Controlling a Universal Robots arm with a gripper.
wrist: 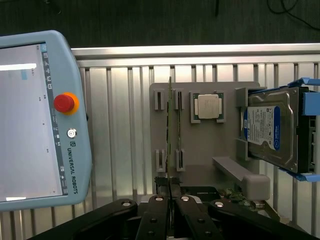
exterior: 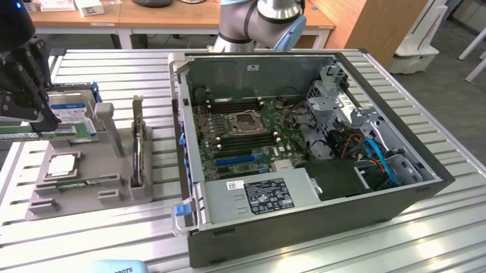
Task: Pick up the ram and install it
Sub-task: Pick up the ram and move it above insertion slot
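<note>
End effector [wrist: 170, 188] seemingly gripping ram [exterior: 65, 134], above grey holder [wrist: 200, 150]

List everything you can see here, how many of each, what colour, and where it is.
computer case: one, dark grey, exterior view's right
motherboard: one, green, inside the case
holder tray: one, grey, exterior view's left
hard drive: one, silver, on edge in the tray
processor: one, silver, flat in the tray
control tablet: one, pale blue, on the table
table: one, silver, under everything
ram: two, green, one in the end effector and one in the tray
arm: one, silver and blue, behind the case
end effector: one, black, shut on the ram
</note>
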